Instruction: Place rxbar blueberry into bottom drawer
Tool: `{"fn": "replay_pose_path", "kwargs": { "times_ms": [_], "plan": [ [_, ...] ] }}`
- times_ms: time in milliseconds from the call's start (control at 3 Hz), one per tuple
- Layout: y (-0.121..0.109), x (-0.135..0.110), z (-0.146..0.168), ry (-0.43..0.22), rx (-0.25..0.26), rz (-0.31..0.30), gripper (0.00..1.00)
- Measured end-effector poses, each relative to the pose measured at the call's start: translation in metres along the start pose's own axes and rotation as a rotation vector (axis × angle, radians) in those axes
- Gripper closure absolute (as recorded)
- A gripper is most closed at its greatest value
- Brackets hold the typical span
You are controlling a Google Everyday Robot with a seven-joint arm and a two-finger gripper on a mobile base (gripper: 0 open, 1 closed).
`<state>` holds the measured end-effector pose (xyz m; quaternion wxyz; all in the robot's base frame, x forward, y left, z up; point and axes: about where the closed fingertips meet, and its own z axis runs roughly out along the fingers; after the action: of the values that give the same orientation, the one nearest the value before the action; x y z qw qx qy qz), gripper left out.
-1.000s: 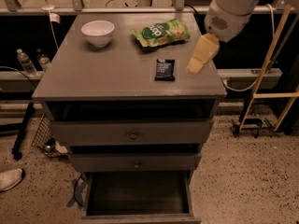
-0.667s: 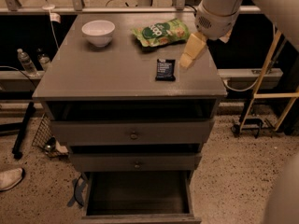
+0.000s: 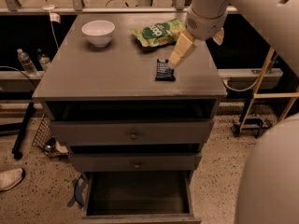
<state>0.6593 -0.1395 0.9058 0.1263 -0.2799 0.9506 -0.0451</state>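
Note:
The rxbar blueberry (image 3: 164,70) is a small dark flat bar lying on the right part of the grey cabinet top (image 3: 107,71). My gripper (image 3: 180,52) hangs just above and to the right of the bar, its pale fingers pointing down toward the bar's upper right end. The bottom drawer (image 3: 138,195) is pulled out at the foot of the cabinet, showing a dark interior with nothing visible in it.
A white bowl (image 3: 98,32) stands at the back left of the top. A green crinkly snack bag (image 3: 159,31) lies at the back, just behind the bar. Two upper drawers (image 3: 133,133) with round knobs are shut. A wooden stand (image 3: 266,101) is at the right.
My gripper has moved left and down across the cabinet top, from near the right edge to just beside the bar. The bar, bowl and bag have not moved.

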Motion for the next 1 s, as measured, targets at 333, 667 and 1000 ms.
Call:
{"fn": "replay_pose_path", "kwargs": {
  "times_ms": [333,667,1000],
  "plan": [
    [0.008,-0.02,0.016,0.026,0.044,0.131,0.0],
    [0.022,-0.032,0.028,0.057,0.104,0.25,0.0],
    [0.036,-0.038,0.035,0.076,0.121,0.372,0.0]
  ]
}}
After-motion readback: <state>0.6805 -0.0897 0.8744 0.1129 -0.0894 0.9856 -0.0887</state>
